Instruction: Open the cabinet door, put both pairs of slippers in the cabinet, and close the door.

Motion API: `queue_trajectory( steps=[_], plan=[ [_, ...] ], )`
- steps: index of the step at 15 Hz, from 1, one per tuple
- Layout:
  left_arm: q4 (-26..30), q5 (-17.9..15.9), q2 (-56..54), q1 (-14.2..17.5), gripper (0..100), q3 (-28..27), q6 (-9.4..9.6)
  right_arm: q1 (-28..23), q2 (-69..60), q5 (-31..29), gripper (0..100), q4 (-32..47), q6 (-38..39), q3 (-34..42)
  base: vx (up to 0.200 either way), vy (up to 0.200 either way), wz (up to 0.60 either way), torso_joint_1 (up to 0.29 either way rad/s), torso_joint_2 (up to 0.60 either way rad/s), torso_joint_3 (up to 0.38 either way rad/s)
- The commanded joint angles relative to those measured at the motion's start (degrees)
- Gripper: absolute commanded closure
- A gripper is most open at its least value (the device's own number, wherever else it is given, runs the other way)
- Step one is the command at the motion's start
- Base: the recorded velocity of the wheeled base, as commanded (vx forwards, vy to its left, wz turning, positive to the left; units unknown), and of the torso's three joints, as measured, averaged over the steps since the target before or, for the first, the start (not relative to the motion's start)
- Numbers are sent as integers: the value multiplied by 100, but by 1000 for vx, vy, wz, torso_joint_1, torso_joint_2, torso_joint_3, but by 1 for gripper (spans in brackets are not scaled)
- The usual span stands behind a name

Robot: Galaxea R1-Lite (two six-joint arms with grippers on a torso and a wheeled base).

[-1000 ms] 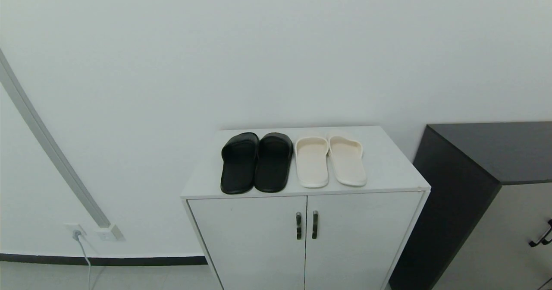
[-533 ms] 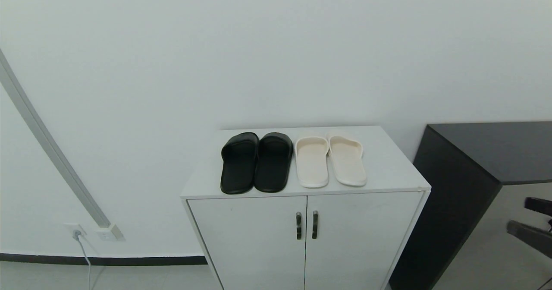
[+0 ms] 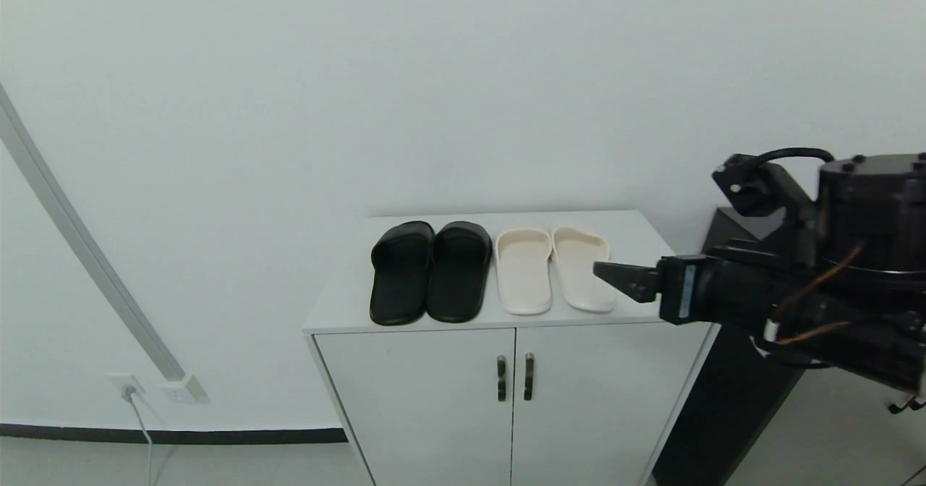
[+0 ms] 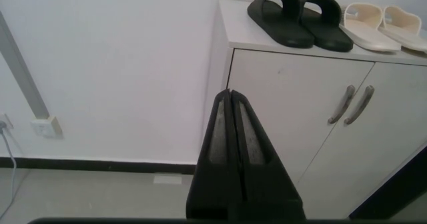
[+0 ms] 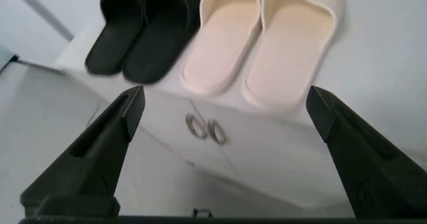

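I have the white two-door wooden cabinet [image 3: 419, 399] straight ahead, both doors shut, its two dark upright metal handles [image 3: 500, 378] side by side at the middle seam. On the cabinet's top the pair of black rubber slide slippers [image 3: 430, 276] sits over the left door, and the pair of cream soft closed-toe slippers [image 3: 532, 276] sits just beside it, mostly over the right door. All four lie flat, soles down and parallel. Their long axes run from the cabinet's front edge back to the wall, toes at the wall and heels close to the front edge. Within each pair the slippers touch. My right gripper [image 3: 615, 276] hangs by the cabinet's front right corner at about top height, pointing across towards the cream pair. Its two black fingers [image 5: 100, 151] are spread wide with nothing between them. I cannot tell how far it is from the cabinet. My left gripper [image 4: 230, 97] is lower, off the cabinet's left front, its fingers pressed together on nothing. A dark grey cabinet [image 3: 723, 414] stands right of the white one.
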Motion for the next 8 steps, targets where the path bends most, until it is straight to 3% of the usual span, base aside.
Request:
queue_trajectory(
  steps=[1,5,8],
  plan=[
    [-1,4,8,1,100,2,-4,187,1234,-592,0,-151,52,-869,0,0,0,0,0,0],
    [-1,4,8,-8,100,2,-4,152,2447,-1568,0,-133,17,-2082,0,0,0,0,0,0],
    [-1,4,8,1,100,2,-4,-6,3185,-1717,0,-124,-211,-2811,0,0,0,0,0,0]
  ],
)
